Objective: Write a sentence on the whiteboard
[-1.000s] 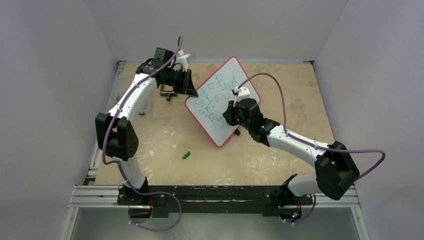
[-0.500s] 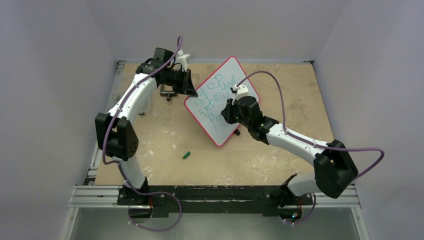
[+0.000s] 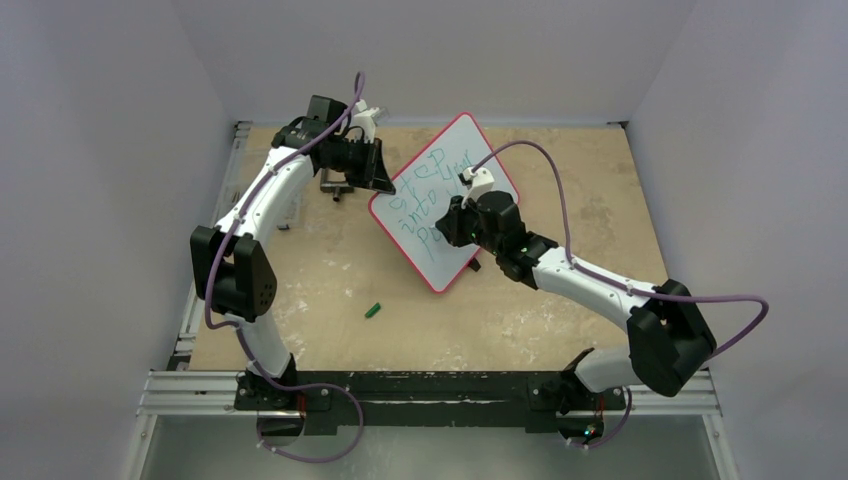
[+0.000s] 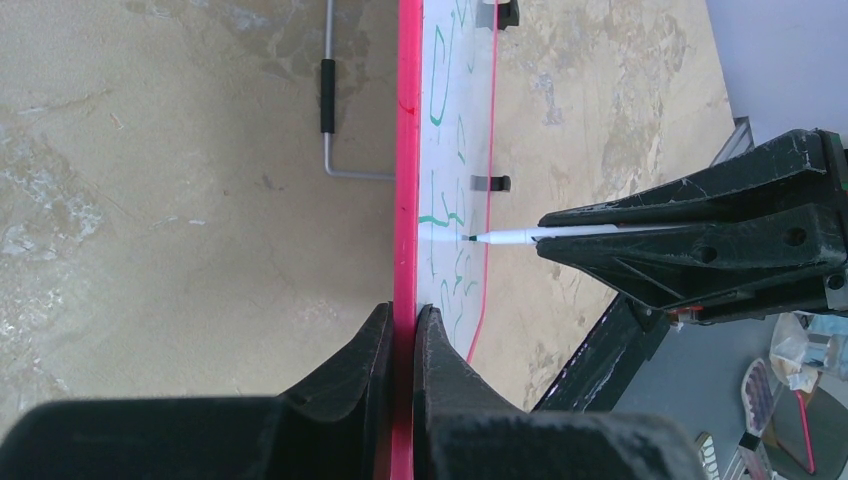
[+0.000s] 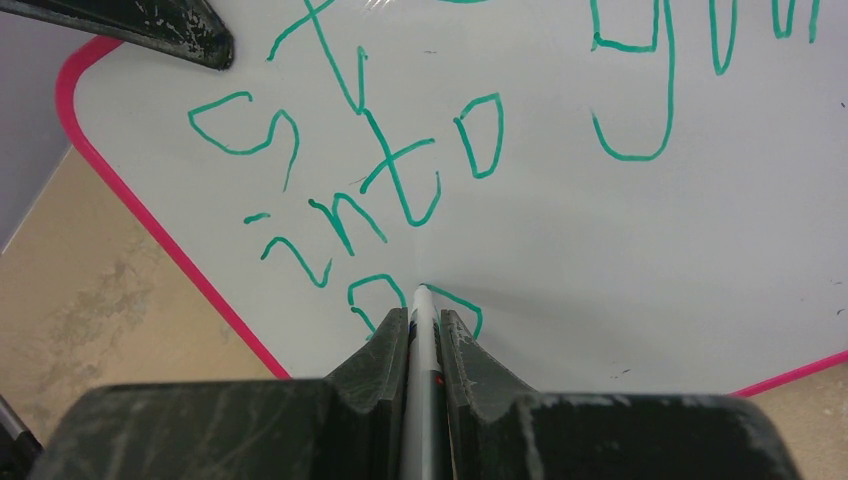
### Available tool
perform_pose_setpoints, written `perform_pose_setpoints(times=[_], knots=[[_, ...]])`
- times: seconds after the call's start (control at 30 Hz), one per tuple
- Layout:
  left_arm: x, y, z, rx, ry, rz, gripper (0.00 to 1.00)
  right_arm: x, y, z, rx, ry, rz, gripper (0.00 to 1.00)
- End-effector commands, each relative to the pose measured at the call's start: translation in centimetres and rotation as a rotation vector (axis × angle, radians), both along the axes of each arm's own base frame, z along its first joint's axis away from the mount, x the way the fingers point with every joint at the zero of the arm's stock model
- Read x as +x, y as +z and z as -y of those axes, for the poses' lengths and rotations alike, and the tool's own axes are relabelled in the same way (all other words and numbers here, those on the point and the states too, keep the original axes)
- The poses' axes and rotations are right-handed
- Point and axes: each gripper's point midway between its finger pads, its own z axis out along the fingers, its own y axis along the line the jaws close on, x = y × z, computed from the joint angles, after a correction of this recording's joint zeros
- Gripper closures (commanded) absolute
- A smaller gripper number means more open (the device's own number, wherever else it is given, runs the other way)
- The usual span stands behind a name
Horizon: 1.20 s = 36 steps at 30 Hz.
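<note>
On the tan, scuffed counter (image 3: 590, 180), toward its far side between the two arms, the whiteboard (image 3: 420, 195) is the biggest thing I can see. It is held up at a slant rather than lying flat, with its white face turned toward the right arm; I cannot tell whether its low corner rests on the counter. Across that face runs the sentence (image 5: 395, 172) in green: "Step" and "your" on the top line, "into" below, and on a third line a "P" with one more curved stroke beside it. The left hand (image 4: 403, 315) reaches in from the far left, its two black fingers pressed together on the red rim, pinching the board by its edge. The right hand (image 5: 423, 318) faces the board from the right, its fingers squeezed on a slim white marker (image 4: 515, 237), and the green tip touches the white surface at the third line. Behind the board a bent metal rod (image 4: 327, 95) with a black sleeve lies on the counter. A small green piece (image 3: 373, 310) lies alone nearer the arm bases, well apart from the board.
</note>
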Motion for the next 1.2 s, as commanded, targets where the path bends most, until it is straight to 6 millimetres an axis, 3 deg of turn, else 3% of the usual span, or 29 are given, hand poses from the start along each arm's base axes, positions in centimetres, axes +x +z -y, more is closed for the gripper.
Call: perform_pose_setpoints(times=[0.0,0.27,0.6,0.93,1.17], knots=[[0.5,0.0,-0.7,0.06,0.016,0.055,1.0,-0.4,-0.1,-0.6,0.016,0.023,0.002,1.0],[0.4,0.1,-0.7,0.059,0.016,0.057,1.0,-1.1,-1.5,0.2,-0.01,0.014,-0.023,1.0],[0.5,0.2,-0.7,0.058,0.017,0.06,1.0,-1.4,-0.9,0.6,-0.009,0.008,-0.016,1.0],[0.4,0.4,-0.7,0.057,0.016,0.065,1.0,-1.4,3.4,1.3,0.043,-0.018,0.053,1.0],[0.3,0.4,-0.7,0.058,0.016,0.067,1.0,0.0,4.6,2.4,0.03,-0.088,0.093,1.0]])
